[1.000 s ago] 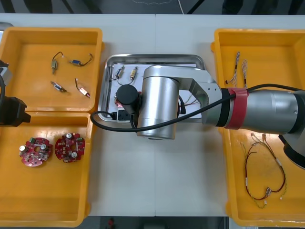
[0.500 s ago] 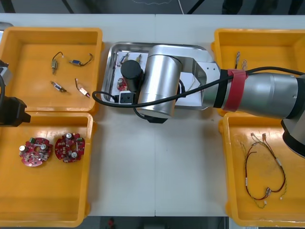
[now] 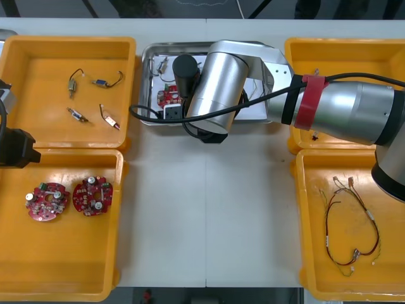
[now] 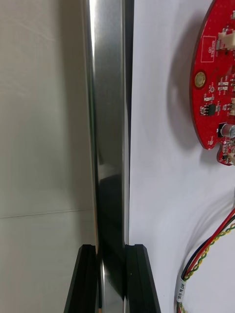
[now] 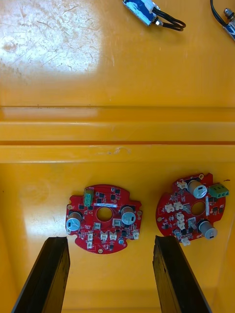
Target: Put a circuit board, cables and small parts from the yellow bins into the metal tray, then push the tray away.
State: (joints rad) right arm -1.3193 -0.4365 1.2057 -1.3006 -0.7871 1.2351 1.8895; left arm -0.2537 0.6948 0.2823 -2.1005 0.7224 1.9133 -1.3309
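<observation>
Right claw (image 4: 111, 279) clenched on the near rim of the metal tray (image 4: 106, 122), one black finger on each side of the shiny wall. From above, the right arm (image 3: 329, 117) reaches in from the right side, its wrist hanging over the tray. The tray sits toward the far edge of the desk (image 3: 209, 209), between the two far yellow bins. Tray is white inside and holds one red circuit board (image 3: 168, 97), small metal parts (image 3: 164, 65) near its far left corner, and a red and yellow cable (image 4: 208, 247) lying just beside the claw's inner finger. Left claw (image 5: 110, 279) released, fingers wide apart, hovering over the near left bin (image 3: 63, 266). Two more boards (image 5: 104, 217) lie there side by side, not touching. Far left bin (image 3: 38, 120): four small parts with black leads (image 3: 95, 81), scattered. Near right bin (image 3: 316, 266): looped red and yellow cables (image 3: 351, 231). Far right bin (image 3: 361, 54): thin twisted cables (image 3: 316, 77), partly hidden by the arm.
</observation>
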